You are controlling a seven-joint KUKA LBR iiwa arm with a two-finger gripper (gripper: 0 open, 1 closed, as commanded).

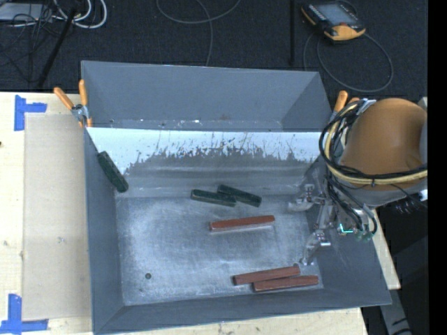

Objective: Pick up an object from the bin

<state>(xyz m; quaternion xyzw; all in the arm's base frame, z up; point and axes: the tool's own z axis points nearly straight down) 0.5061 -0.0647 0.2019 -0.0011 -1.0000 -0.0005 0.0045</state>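
My gripper [304, 233] hangs over the right side of the bin, its two metal fingers spread apart and open with nothing between them. Just below its lower fingertip [307, 262] lie two brown flat bars side by side near the front wall, one [266, 276] slightly behind the other [287, 283]. A third brown bar [242, 223] rests on the bin floor to the left of the gripper, roughly level with it.
Two dark green bars [213, 197] [239, 195] lie overlapping behind the middle brown bar. Another dark green bar [112, 172] leans on the left wall. The arm's orange dome and cables sit over the bin's right rim.
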